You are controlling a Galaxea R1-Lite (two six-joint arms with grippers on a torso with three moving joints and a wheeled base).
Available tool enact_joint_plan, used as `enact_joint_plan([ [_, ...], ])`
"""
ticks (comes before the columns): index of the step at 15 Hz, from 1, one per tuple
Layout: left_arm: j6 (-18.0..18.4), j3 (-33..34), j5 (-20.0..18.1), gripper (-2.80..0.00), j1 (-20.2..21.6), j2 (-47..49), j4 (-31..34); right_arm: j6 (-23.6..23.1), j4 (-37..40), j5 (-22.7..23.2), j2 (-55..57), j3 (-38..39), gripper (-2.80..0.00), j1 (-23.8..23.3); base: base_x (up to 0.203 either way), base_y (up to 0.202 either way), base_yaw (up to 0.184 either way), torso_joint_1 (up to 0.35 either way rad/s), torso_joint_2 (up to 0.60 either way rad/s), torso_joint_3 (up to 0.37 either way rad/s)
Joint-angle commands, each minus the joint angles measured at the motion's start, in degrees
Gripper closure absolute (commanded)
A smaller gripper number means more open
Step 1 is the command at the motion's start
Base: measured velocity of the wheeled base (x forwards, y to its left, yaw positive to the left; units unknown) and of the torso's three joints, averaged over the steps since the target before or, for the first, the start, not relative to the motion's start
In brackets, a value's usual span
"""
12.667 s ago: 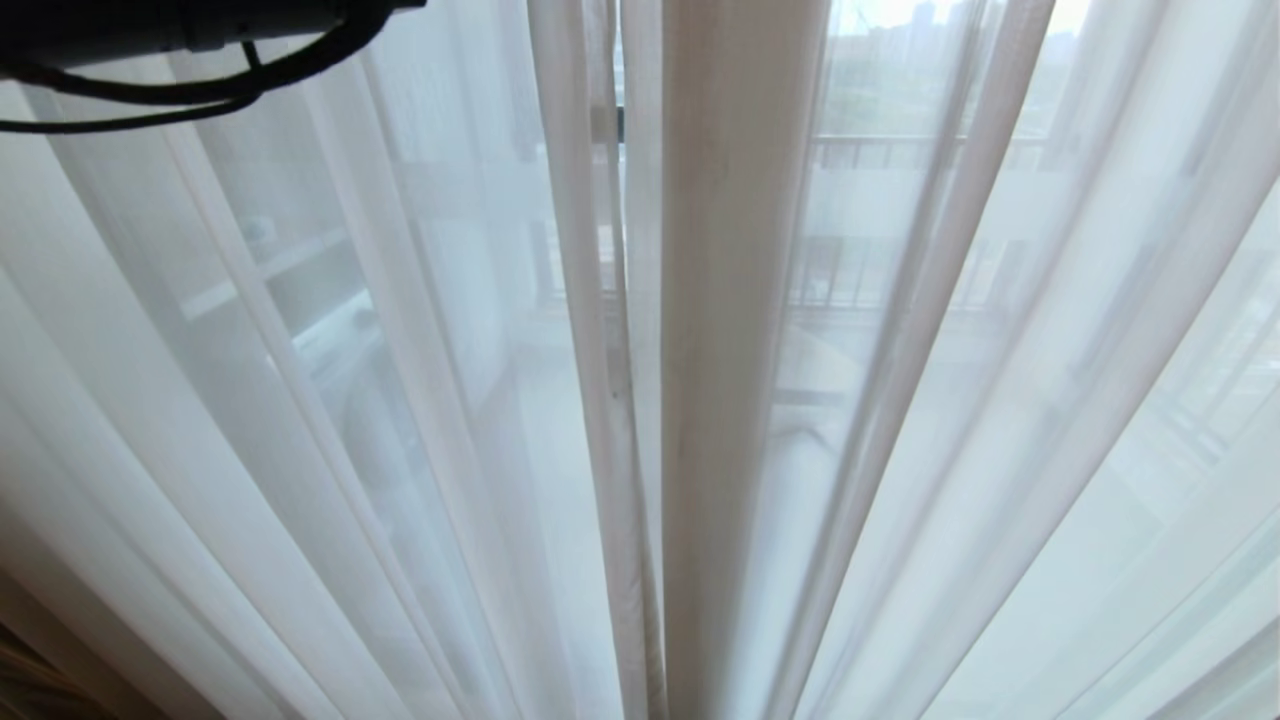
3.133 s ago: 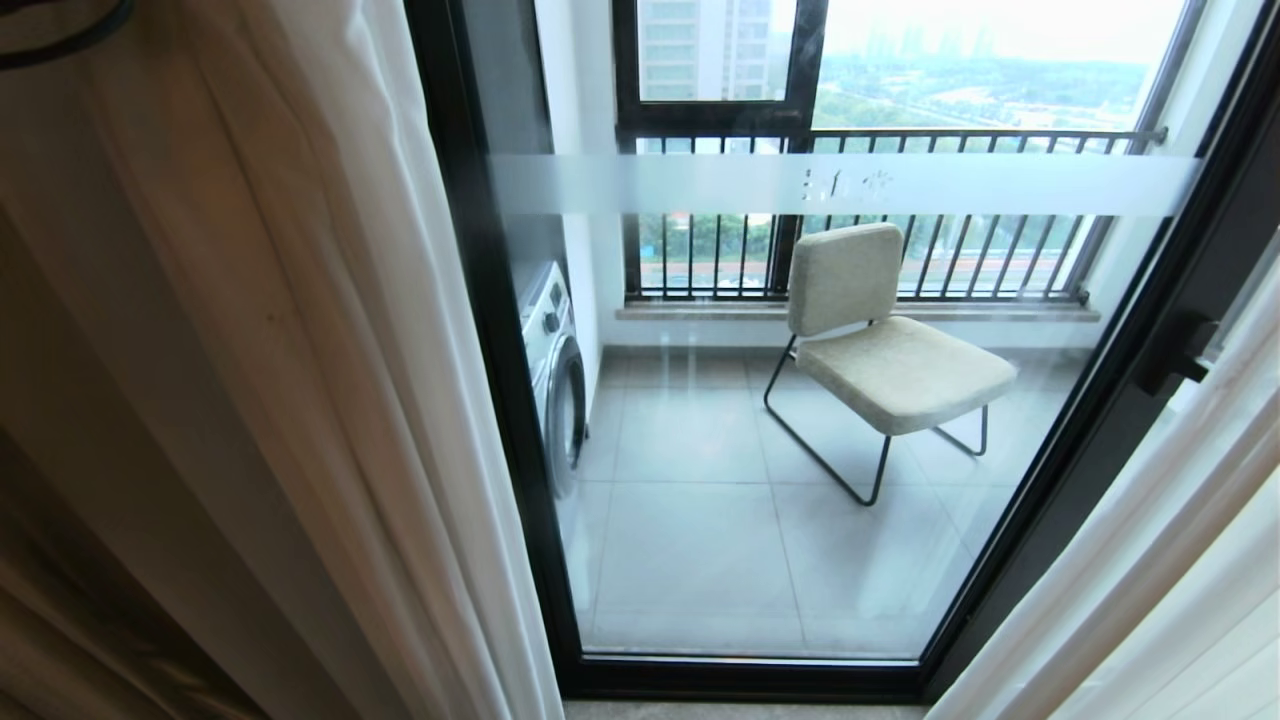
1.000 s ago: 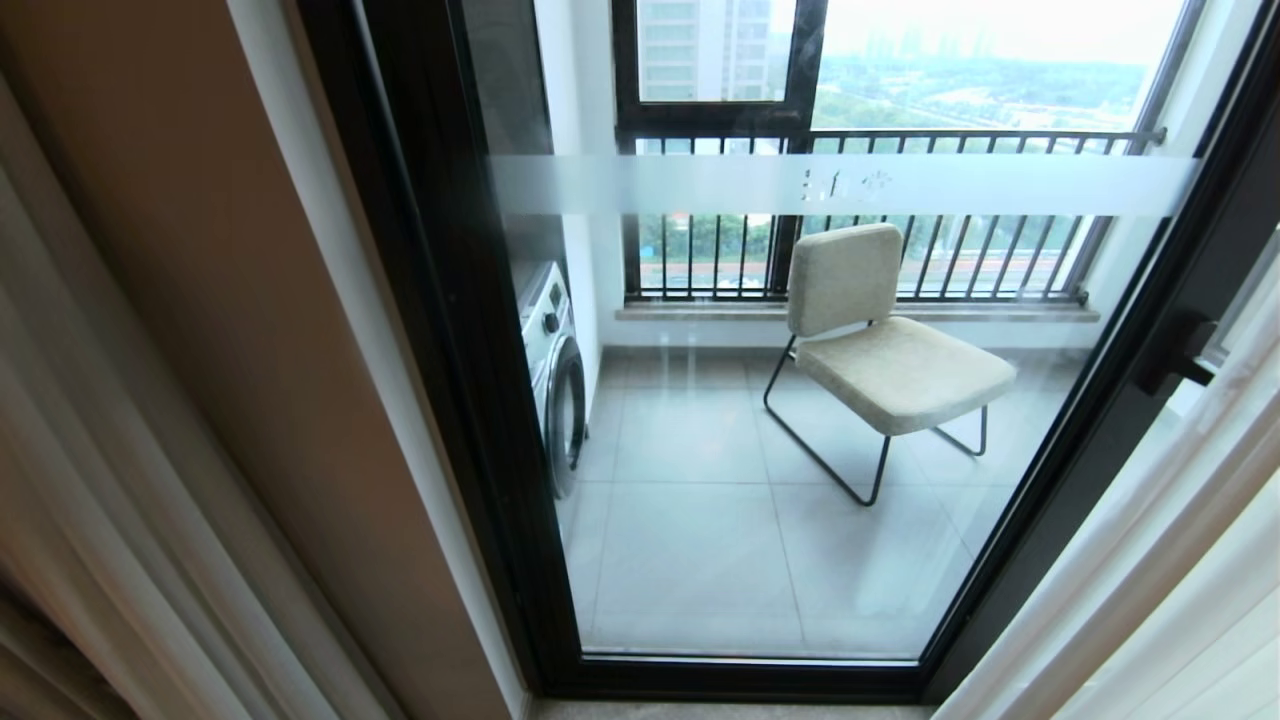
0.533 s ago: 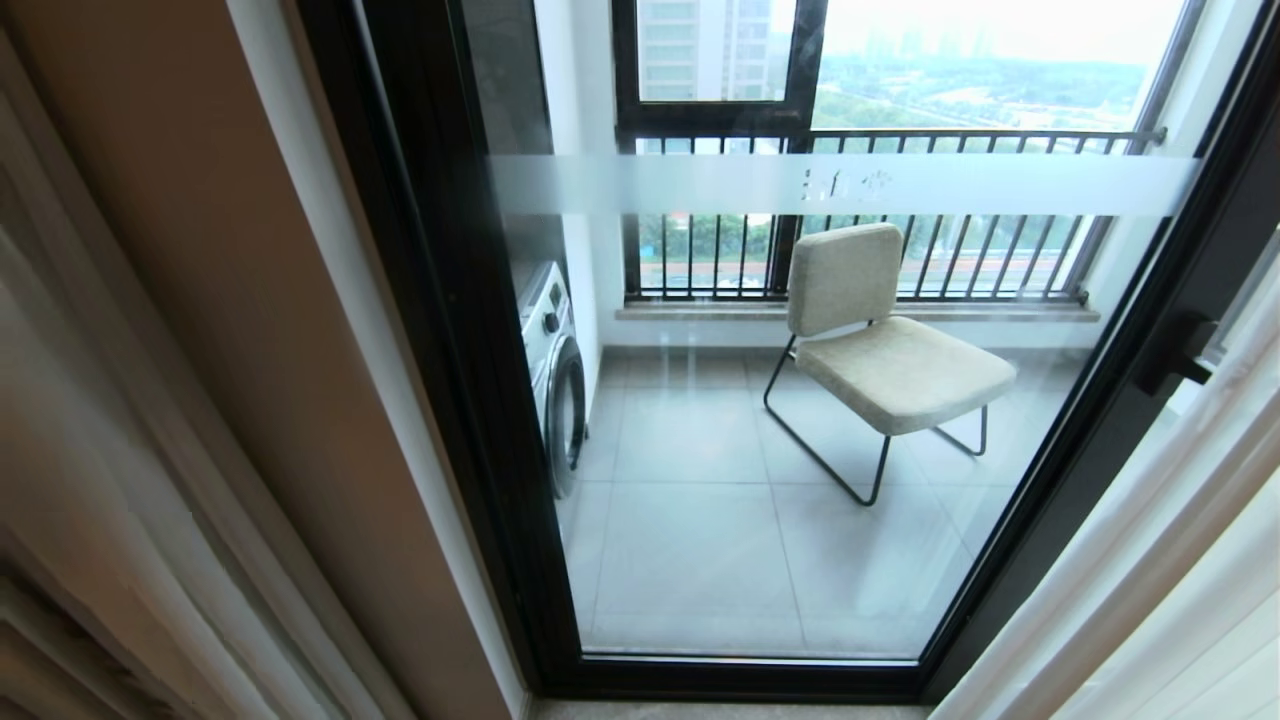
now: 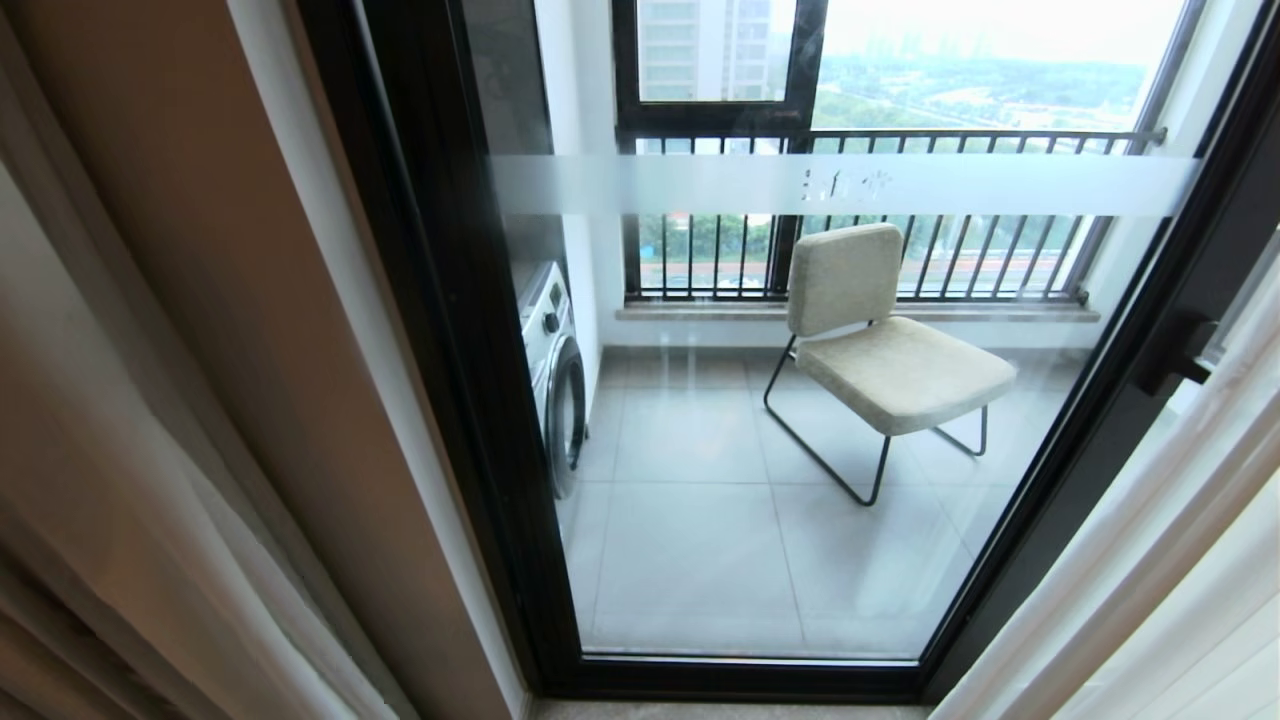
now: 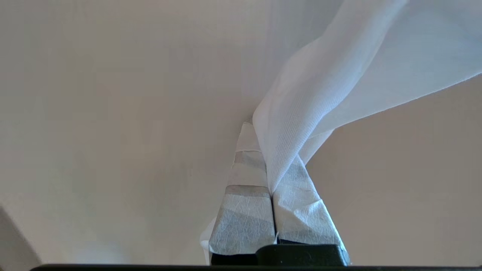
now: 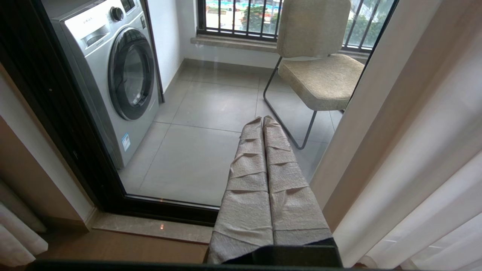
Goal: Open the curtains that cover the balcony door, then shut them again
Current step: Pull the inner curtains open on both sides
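The balcony door [image 5: 470, 400] stands uncovered, its glass crossed by a frosted band [image 5: 840, 185], with a dark handle [image 5: 1175, 355] on the right frame. The curtains hang bunched at both sides: beige and white folds at the left [image 5: 110, 480], white sheer at the right [image 5: 1150, 590]. Neither gripper shows in the head view. In the left wrist view my left gripper [image 6: 265, 150] is shut on a fold of white sheer curtain [image 6: 320, 94], with a plain beige surface behind it. My right gripper [image 7: 263, 119] is shut and empty, low before the door glass, beside the right curtain [image 7: 406, 131].
Behind the glass stand a washing machine [image 5: 555, 380] at the left and a beige chair [image 5: 880, 350] on grey tiles, with a barred railing [image 5: 900, 250] beyond. A beige wall strip [image 5: 230, 250] flanks the door's left frame. A stone threshold [image 7: 150, 227] meets the wooden floor.
The sheers that covered the whole door were drawn aside, baring the glass. In the last second the left curtain's edge has crept slightly back to the right, toward the door.
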Motion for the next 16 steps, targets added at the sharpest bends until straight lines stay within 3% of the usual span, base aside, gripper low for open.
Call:
enact_joint_plan([
  [1, -0.07, -0.04, -0.09, 0.0, -0.18, -0.36, -0.01, -0.06, -0.01, -0.01, 0.0, 0.02, 0.0, 0.0, 0.0, 0.0, 0.0, 0.0, 0.0, 0.0],
  [6, -0.07, 1.44, -0.09, 0.0, -0.43, -1.47, -0.16, -0.06, -0.01, 0.06, 0.0, 0.02, 0.0, 0.0, 0.0, 0.0, 0.0, 0.0, 0.0, 0.0],
  [7, -0.07, 2.12, -0.09, -2.8, -0.5, -1.95, -0.24, -0.06, -0.01, 0.06, 0.0, 0.02, 0.0, 0.0, 0.0, 0.0, 0.0, 0.0, 0.0, 0.0],
  [13, -0.07, 4.96, 0.0, -2.8, -0.45, -5.89, -0.27, -0.03, -0.01, 0.06, 0.0, -0.06, 0.0, 0.0, 0.0, 0.0, 0.0, 0.0, 0.0, 0.0],
  [16, -0.07, 12.53, 0.0, -2.8, -0.45, -11.79, -0.34, -0.06, 0.07, 0.06, 0.0, 0.02, 0.0, 0.0, 0.0, 0.0, 0.0, 0.0, 0.0, 0.0],
])
